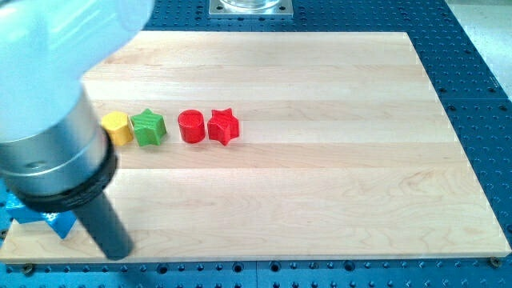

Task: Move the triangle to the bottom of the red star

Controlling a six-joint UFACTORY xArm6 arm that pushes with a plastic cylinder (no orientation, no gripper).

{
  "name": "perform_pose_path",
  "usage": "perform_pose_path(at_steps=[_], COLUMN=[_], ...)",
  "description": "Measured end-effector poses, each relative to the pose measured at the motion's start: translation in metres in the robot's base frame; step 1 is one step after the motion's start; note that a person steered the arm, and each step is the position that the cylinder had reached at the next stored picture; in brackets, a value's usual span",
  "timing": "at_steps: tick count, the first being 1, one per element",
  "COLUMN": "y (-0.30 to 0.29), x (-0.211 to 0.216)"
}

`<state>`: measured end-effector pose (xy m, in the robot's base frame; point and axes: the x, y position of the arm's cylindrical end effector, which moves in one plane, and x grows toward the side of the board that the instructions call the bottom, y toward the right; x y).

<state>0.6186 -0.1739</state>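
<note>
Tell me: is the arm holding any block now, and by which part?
Nothing is held; the rod only pushes. My tip sits just right of the blue blocks at the board's bottom-left corner; contact unclear.

One high view angled down over the wooden board (320, 200).

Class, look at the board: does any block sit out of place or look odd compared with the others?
Yes. Two blue blocks lie apart at the board's bottom-left corner, partly hidden by the arm, next to my tip. The other four blocks form a row near the view's left.
</note>
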Motion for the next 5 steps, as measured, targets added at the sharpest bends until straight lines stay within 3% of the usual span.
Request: perform_pose_path(at_steps=[2, 3, 5], y=[-0.101, -0.119, -0.001], x=[-0.011, -0.021, -0.067])
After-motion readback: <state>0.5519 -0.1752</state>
